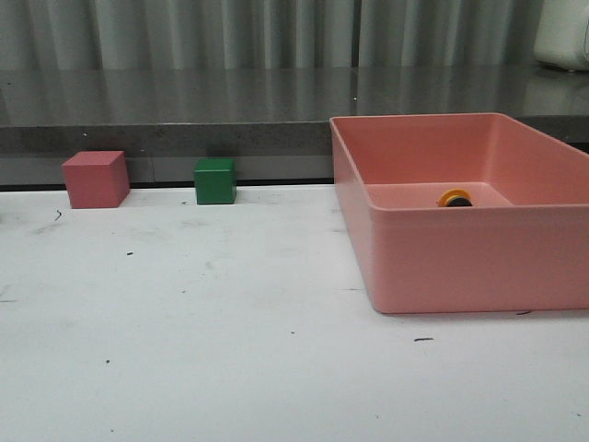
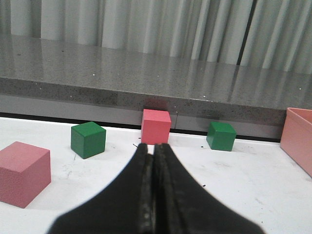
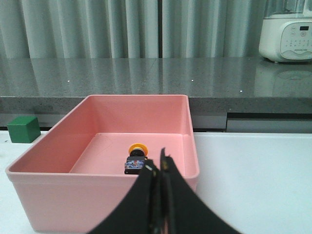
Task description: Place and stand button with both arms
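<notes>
Grey pleated curtains hang behind a speckled, glossy stone ledge (image 1: 184, 101), and below it runs a white, scuffed table (image 1: 184, 350) flecked with small dark marks. At the table's right side sits a smooth pink plastic bin (image 1: 442, 267) with rounded corners and a thick rim. The button (image 3: 135, 157) lies inside it on the floor, tipped on its side, with a round yellow cap on a blocky black base showing bluish contacts. The front view shows only the yellow cap (image 1: 454, 198) and part of the black base peeking over the near wall; the right wrist view shows the whole piece. Against the table's far edge stand a matte pink cube (image 1: 95, 179) and a green cube (image 1: 214, 180), well apart. The left wrist view adds a second pink cube (image 2: 22, 173) and a second green cube (image 2: 88, 139). Neither arm appears in the front view. The left gripper (image 2: 153, 161) has its dark ribbed fingers pressed together on nothing, and the right gripper (image 3: 158, 173) likewise, just short of the bin's near wall. A white appliance (image 3: 286, 30) sits on the ledge.
</notes>
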Controlling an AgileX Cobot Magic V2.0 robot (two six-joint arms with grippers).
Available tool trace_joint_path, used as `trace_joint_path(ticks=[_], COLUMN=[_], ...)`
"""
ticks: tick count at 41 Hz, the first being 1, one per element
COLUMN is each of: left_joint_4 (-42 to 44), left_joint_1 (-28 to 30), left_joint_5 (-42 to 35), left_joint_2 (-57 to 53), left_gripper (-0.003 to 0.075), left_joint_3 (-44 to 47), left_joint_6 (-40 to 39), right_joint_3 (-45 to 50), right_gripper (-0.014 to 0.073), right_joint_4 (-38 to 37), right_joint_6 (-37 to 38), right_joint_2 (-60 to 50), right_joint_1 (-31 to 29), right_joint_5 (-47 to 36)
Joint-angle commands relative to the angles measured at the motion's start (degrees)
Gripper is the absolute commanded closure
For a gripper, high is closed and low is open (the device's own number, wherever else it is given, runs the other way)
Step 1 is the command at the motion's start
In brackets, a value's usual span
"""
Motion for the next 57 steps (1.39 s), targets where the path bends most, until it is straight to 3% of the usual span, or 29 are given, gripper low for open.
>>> trace_joint_path(ticks=[1, 22, 26, 31, 43, 52, 57], left_joint_4=[-0.2, -0.2, -0.4, -0.4, 2.1, 2.1, 2.1], left_joint_1=[-0.5, -0.5, -0.5, -0.5, -0.5, -0.5, -0.5], left_joint_5=[-4.5, -4.6, -9.6, -9.2, 6.6, 21.1, 27.7], left_joint_2=[-1.3, -1.3, -1.3, -1.3, 3.1, 14.1, 20.0], left_gripper=[0.0740, 0.0740, 0.0740, 0.0740, 0.0740, 0.0740, 0.0740], left_joint_3=[0.9, 0.9, 0.6, -3.3, -24.3, -42.1, -47.6], left_joint_6=[-0.4, -0.4, -0.4, -0.4, -0.4, -0.4, -0.4], right_joint_3=[-0.4, -0.4, -0.7, -4.4, -22.6, -37.3, -42.2], right_gripper=[0.0662, 0.0662, 0.0662, 0.0662, 0.0662, 0.0662, 0.0662], right_joint_4=[-0.3, -0.3, -0.3, -0.3, -4.0, -4.0, -4.0], right_joint_6=[-0.1, -0.2, -0.2, -0.2, -0.2, -0.2, -0.2], right_joint_2=[-1.0, -1.0, -1.0, -1.0, 2.2, 12.4, 18.6], right_joint_1=[-0.3, -0.3, -0.3, -0.3, -0.3, -0.3, -0.3], right_joint_5=[-4.8, -7.3, -7.7, -4.3, 10.5, 22.8, 27.9])
